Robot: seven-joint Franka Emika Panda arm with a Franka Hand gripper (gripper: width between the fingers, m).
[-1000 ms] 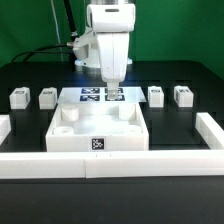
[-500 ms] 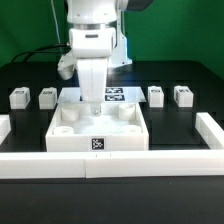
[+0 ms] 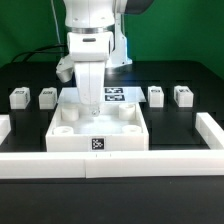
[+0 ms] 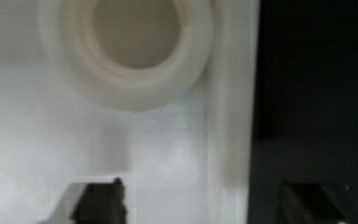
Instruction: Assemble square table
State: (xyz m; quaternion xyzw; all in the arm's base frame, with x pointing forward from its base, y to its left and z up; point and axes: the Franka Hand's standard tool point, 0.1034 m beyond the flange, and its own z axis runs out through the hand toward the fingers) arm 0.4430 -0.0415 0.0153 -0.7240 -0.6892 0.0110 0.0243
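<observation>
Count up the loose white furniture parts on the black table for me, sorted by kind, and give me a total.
Square panel: 1
Leg pegs: 4
Total: 5

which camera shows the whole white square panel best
The exterior view: the whole square panel shows, with its rim, sockets and tag. The wrist view shows only one round socket and a stretch of rim, close up and blurred.
</observation>
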